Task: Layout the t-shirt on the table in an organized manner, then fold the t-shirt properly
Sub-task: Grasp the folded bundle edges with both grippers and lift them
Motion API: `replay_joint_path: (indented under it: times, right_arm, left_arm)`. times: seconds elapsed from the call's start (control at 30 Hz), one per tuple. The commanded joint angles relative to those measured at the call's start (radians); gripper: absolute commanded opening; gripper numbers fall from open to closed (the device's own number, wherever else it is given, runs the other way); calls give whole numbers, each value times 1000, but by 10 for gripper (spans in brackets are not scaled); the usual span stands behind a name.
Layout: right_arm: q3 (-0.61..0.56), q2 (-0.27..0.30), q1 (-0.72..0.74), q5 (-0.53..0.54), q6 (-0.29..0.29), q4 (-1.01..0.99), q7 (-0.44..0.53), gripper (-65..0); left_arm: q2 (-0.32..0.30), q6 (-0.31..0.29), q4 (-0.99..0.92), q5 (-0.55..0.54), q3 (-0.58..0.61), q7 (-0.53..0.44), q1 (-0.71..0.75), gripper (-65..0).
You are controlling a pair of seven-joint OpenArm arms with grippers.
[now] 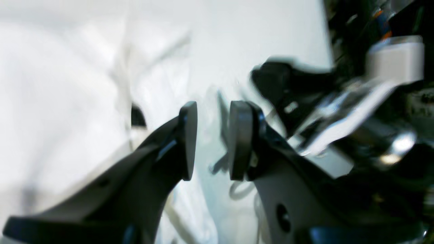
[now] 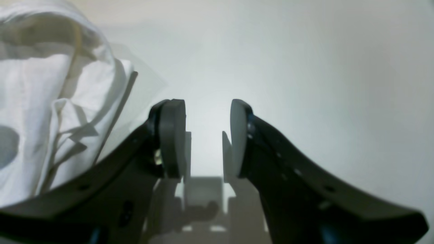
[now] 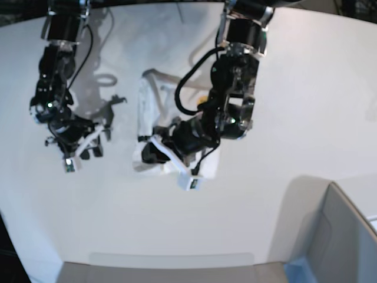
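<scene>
Spreading across nearly the whole base view, the table carries the t-shirt, folded into a broad, roughly rectangular white shape near the middle, its long axis running far to near. A grey bin sits at the near right corner; its contents cannot be seen. The left gripper hangs over the shirt, fingers apart, holding nothing. The right gripper hovers over bare table left of the shirt, fingers apart and empty.
</scene>
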Motion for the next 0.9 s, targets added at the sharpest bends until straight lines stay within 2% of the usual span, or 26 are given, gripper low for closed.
replay_joint_path:
  times: [0.0,0.17,0.3,0.5,0.57,0.77,0.87]
  right_arm:
    - [11,30,14,8,1,22,21,-421]
    - [22,58,-11,10,1,66,21,-421]
    - [62,71,-35,10,1,118,18,-438]
    - [66,94,-43,10,1,135,16,-585]
    - [66,96,-43,10,1,135,16,-610]
    - [103,90,-63,10,1,149,16,-610]
    - [132,90,-63,10,1,158,16,-611]
  left_arm:
    - [4,-3,35,-13,-1,-20,-8,-477]
    - [-72,46,55,-13,-47,-14,73,-515]
    - [-127,49,53,-13,5,-19,137,-546]
    - [-133,49,3,-13,62,-19,166,-547]
    - [-133,49,0,-13,94,-19,166,-548]
    - [-128,49,-33,-13,183,-20,157,-548]
    - [-98,49,-79,-13,223,-22,151,-548]
